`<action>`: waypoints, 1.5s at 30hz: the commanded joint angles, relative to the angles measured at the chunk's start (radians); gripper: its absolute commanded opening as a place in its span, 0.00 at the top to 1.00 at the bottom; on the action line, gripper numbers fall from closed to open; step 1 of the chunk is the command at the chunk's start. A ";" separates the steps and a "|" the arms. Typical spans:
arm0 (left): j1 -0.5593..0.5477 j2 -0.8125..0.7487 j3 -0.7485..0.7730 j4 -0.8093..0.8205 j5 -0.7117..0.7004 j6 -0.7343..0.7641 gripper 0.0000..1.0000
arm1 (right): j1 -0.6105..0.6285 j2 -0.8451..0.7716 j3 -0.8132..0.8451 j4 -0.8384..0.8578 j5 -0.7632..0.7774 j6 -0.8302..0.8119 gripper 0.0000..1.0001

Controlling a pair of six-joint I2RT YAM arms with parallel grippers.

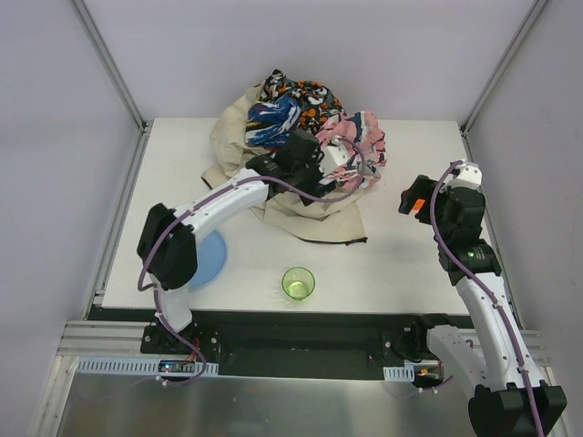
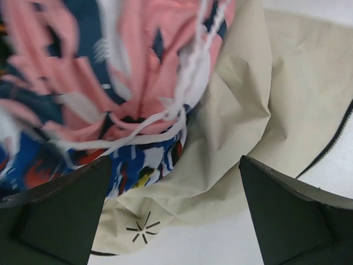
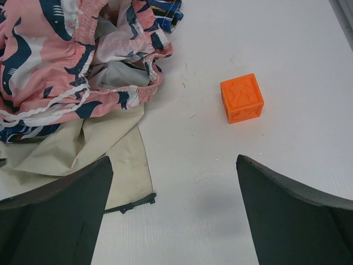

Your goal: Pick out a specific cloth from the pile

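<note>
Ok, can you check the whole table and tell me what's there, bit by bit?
Surface: white table, no spills seen.
Job's things: pile at the far side, with a pink patterned cloth, a beige cloth, blue-white and black-orange ones; plain teal cloth not seen.
Clutter: green cup near the front edge; orange cube beside the pile; round light-blue thing partly under the left arm.
Hands: left hand open over the pink and beige cloths; right hand open, holding nothing.
Cables: purple cable along each arm.
Surroundings: white walls, metal frame posts.
</note>
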 commanded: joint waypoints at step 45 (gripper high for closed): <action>0.098 0.448 0.707 0.135 -0.833 -0.002 1.00 | -0.005 0.009 -0.030 0.106 -0.052 -0.075 0.05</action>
